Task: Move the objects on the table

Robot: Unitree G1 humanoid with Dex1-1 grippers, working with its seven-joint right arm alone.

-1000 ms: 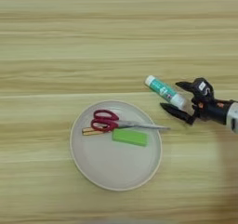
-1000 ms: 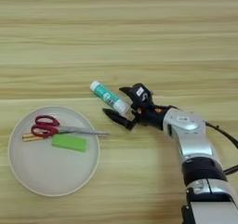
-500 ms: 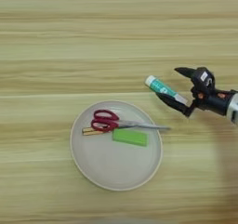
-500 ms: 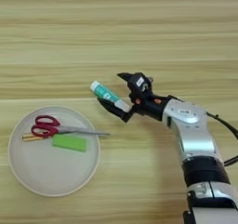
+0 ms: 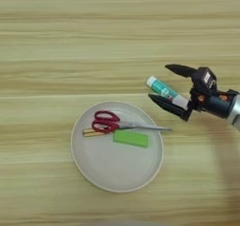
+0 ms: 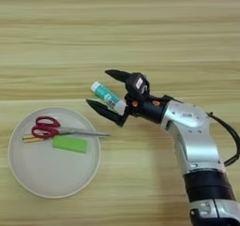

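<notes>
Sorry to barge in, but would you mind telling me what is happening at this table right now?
The robot's right hand is at the glue stick on the wooden table, its two black fingers spread wide well above it. It does not appear to be gripping it. To the left, a beige plate holds red scissors, a green block and a partly hidden pencil.

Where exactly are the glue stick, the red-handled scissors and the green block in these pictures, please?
glue stick (image 6: pixel 108 97), right eye view, on its teal label.
scissors (image 5: pixel 105 121), left eye view, on the red handle loops.
green block (image 5: pixel 131 138), left eye view, on its top face.
</notes>
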